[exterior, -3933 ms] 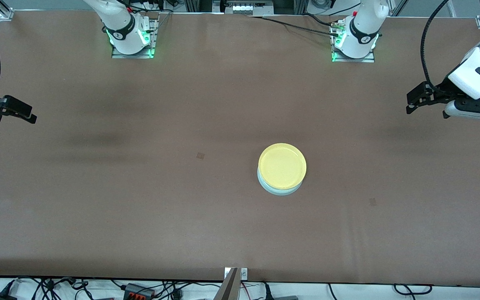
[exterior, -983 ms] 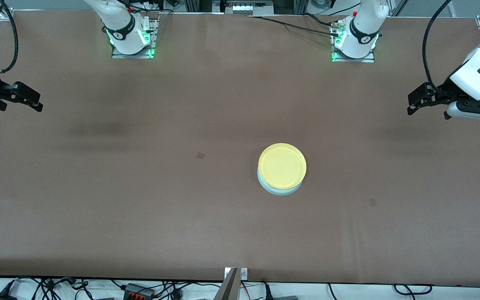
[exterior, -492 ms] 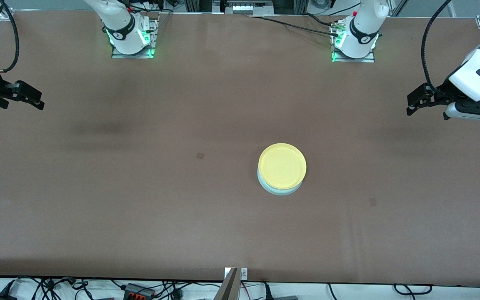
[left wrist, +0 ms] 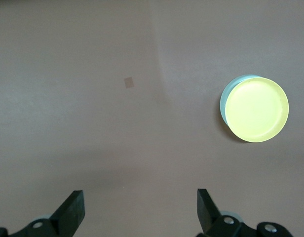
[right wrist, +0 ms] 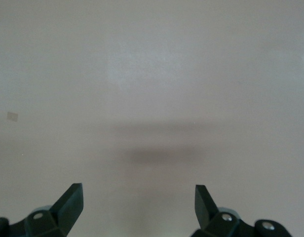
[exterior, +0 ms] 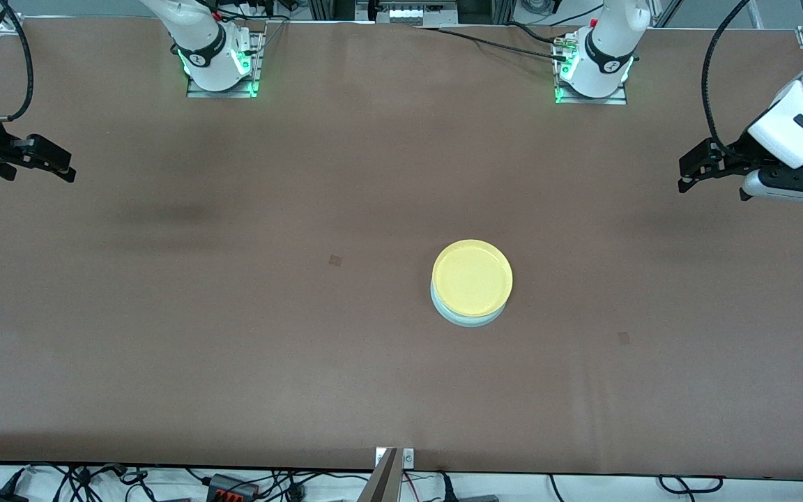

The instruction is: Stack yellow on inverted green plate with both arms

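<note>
Brown matte cloth is covering the tabletop (exterior: 234, 314), creasing faintly toward the front camera. Near its middle the yellow plate (exterior: 472, 278) is sitting on the inverted green plate (exterior: 468, 318), whose pale rim is peeking out on the camera side, so the smooth plastic discs are lying slightly off-centre. I am holding my left claw (exterior: 687, 173) and right claw (exterior: 60, 165) wide apart and empty over opposite ends. Any nudge now risks sliding the slick yellow plate off.
</note>
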